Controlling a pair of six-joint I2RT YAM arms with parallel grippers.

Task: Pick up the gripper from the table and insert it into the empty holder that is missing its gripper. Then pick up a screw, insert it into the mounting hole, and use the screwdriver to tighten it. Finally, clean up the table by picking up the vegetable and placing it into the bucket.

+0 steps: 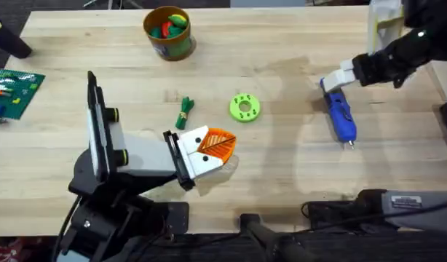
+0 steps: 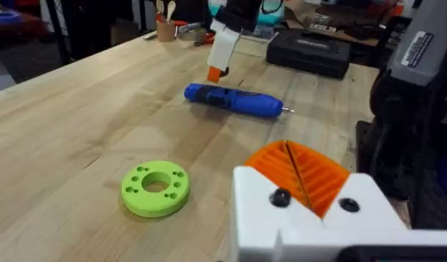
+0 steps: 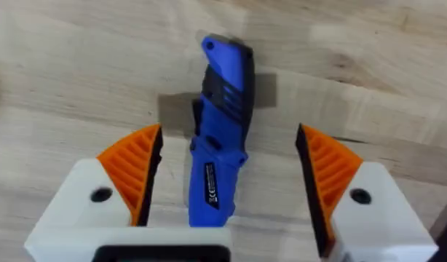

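Near the table's [image 1: 282, 167] right edge, the right gripper's [image 3: 227, 185] jaws straddle the screwdriver [image 3: 220, 138] wide apart, so closing off-centre may roll it away, while the left gripper [image 1: 209, 149] rests with jaws together.

Green disc [image 1: 244, 108]: being seen lying flat mid-table, holes around its ring.
Circuit board [image 1: 12, 92]: being seen lying at the far-left edge.
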